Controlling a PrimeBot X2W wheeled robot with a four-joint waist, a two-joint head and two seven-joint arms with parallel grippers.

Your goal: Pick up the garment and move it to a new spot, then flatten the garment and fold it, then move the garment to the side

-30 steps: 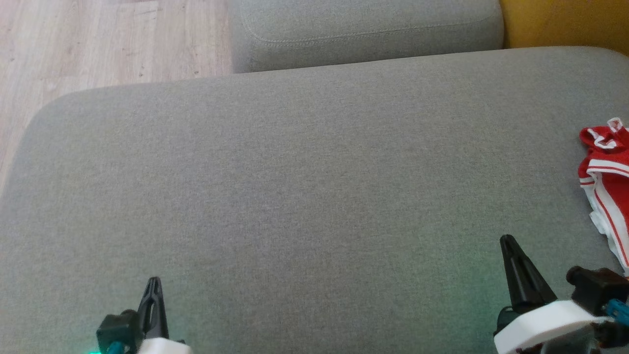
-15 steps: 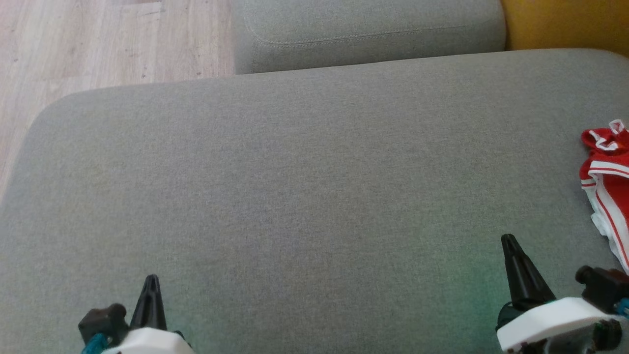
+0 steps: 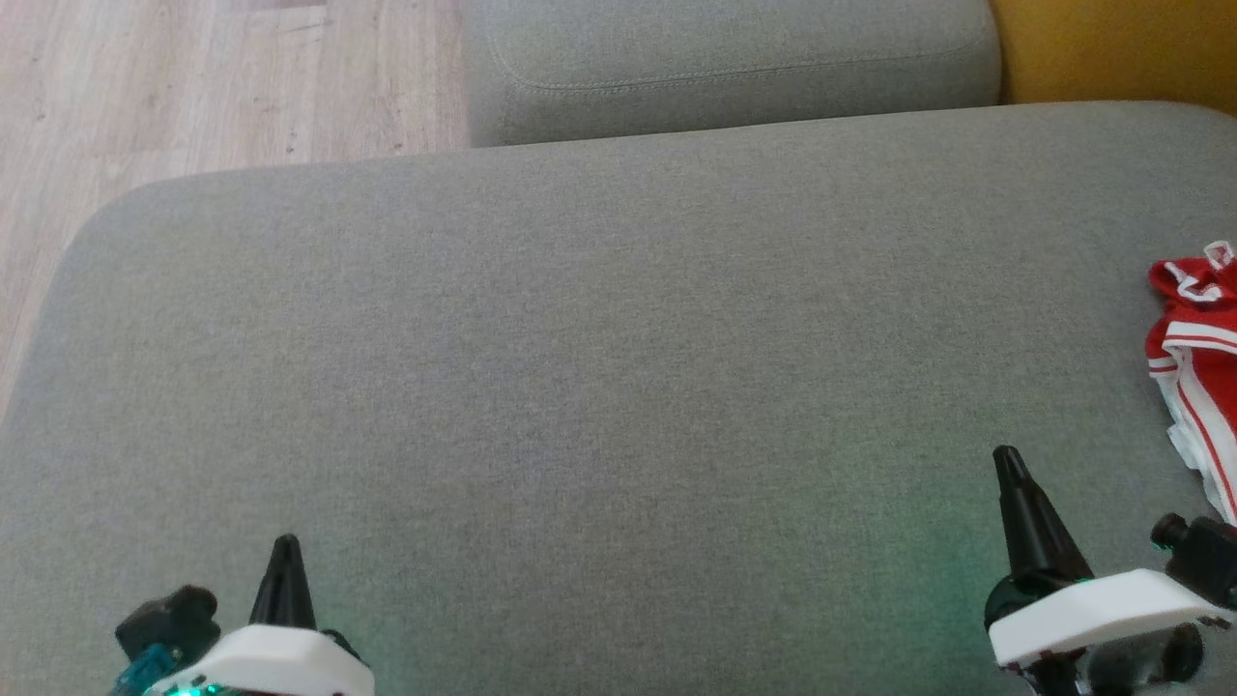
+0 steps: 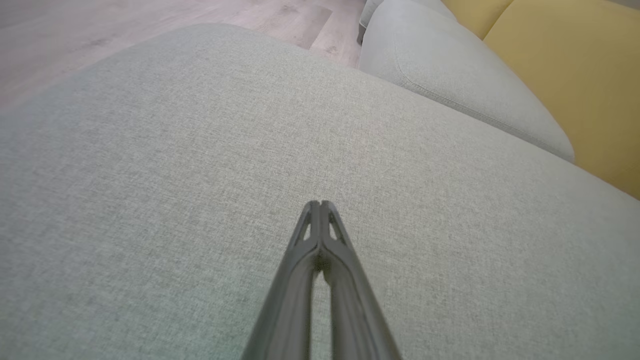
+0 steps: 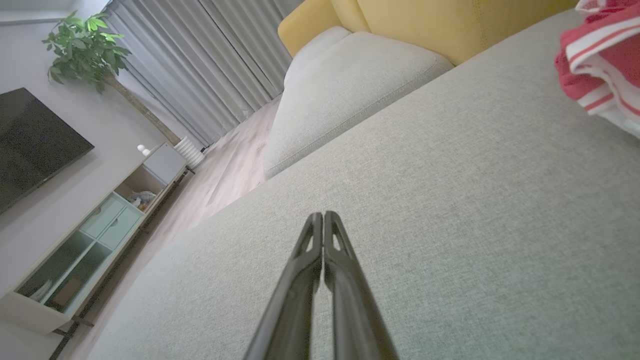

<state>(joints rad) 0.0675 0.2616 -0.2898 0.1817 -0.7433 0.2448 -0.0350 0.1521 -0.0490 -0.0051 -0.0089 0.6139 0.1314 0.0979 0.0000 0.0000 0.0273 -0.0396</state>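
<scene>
The garment (image 3: 1196,360) is a bunched heap of red fabric with white stripes and white trim. It lies on the grey sofa cushion (image 3: 618,329) at the far right of my head view, where the edge cuts it off. In my right wrist view it sits at the upper right, folds piled loosely. My right end effector (image 3: 1007,456) has its fingers pressed together on nothing and hovers near the garment, clear of it. My left end effector (image 3: 285,543) is likewise fully closed and empty, well apart from the garment, over bare cushion.
</scene>
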